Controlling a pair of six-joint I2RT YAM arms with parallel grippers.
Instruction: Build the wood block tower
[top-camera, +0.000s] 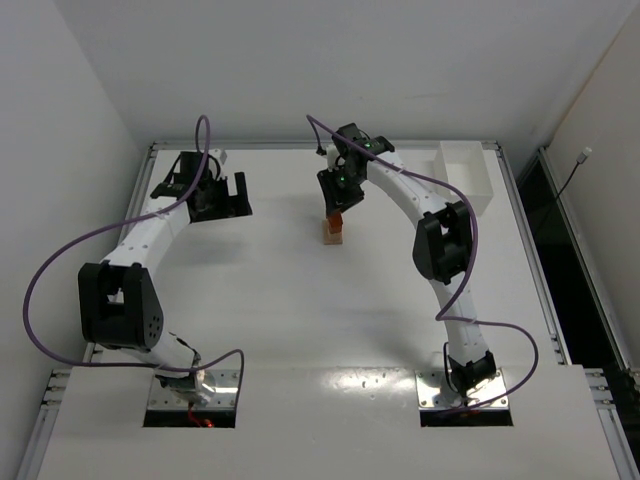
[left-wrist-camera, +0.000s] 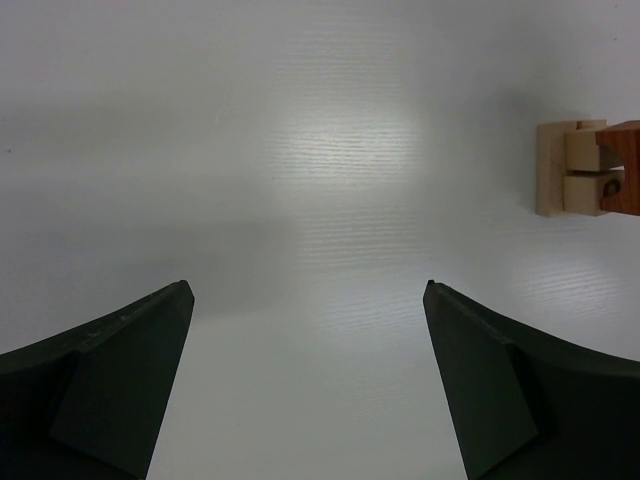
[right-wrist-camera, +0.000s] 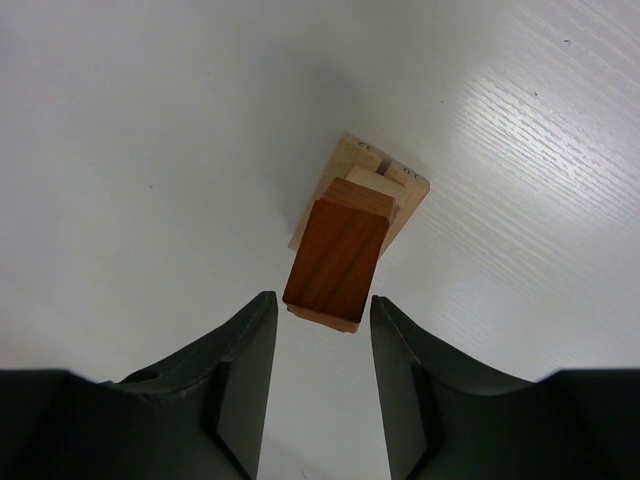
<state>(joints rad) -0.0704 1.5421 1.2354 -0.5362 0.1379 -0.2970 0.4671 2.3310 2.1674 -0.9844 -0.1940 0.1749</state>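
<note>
The table (top-camera: 300, 320) is carrying everything, with a white tray (top-camera: 468, 175) sitting at its far right corner. The left gripper (left-wrist-camera: 308, 290) is hanging wide open over bare table, holding nothing. The right gripper (right-wrist-camera: 322, 300) is hovering over the wood block tower (top-camera: 333, 230) near the table's middle. Its jaws are standing narrowly parted around the near end of the top reddish block (right-wrist-camera: 335, 262), with slim gaps showing on either side. Pale tan blocks (right-wrist-camera: 395, 185) are lying beneath it.

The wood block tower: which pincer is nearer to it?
Right. The right pincer hovers just over the wood block tower, fingers flanking its top; the left pincer sits well away to its left.
</note>
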